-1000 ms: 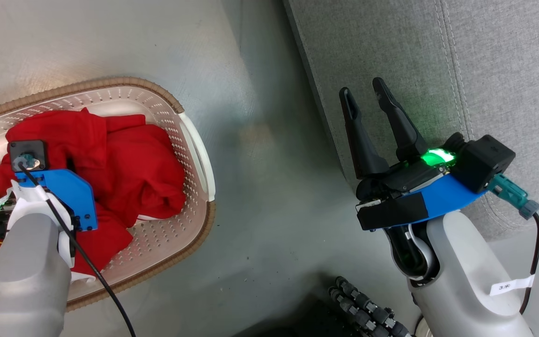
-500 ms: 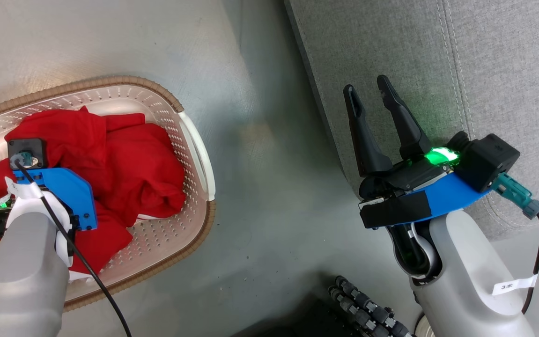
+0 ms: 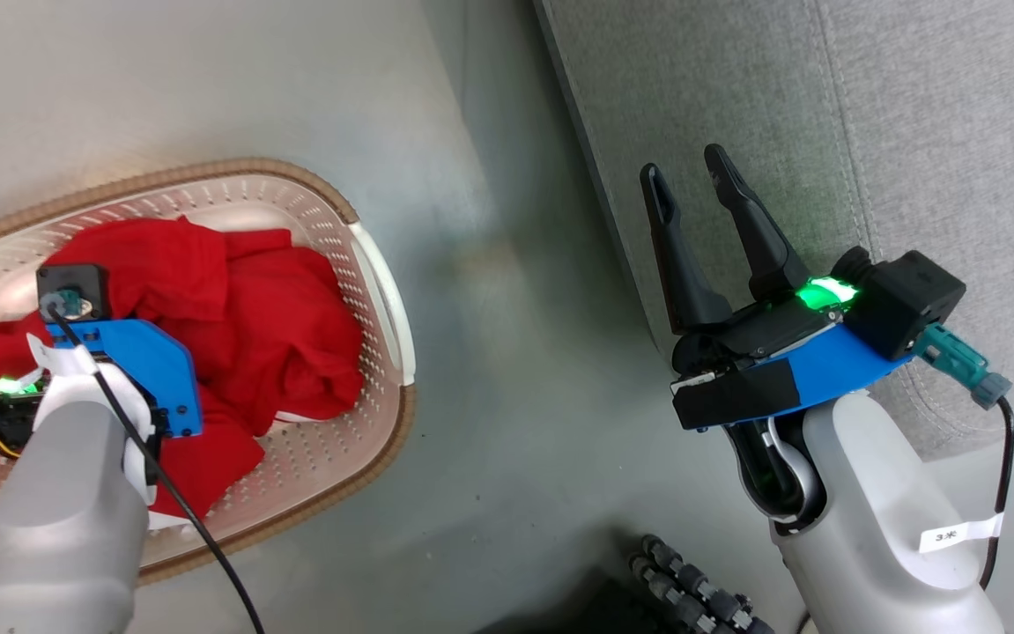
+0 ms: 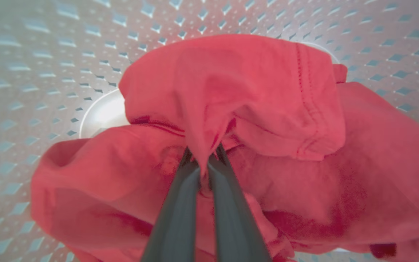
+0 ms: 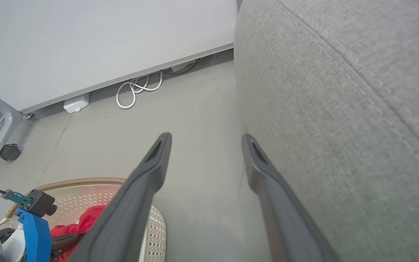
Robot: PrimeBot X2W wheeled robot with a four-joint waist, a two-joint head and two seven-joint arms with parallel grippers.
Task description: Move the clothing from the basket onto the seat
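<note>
two fingers (image 4: 174, 218) of left claw (image 4: 202, 158) pinch clothing (image 4: 267, 109) inside basket (image 4: 31, 54).

Grey floor (image 3: 489, 264), coiled white cable (image 5: 136, 87)

Tag: a white paper tag (image 3: 963, 534) wrapped on the black cable (image 3: 1011, 475) beside the right forearm (image 3: 877, 537).
Print on tag: a few small dark characters, the first looking like a "3"; the rest too small to read.
Other readable text: none.
</note>
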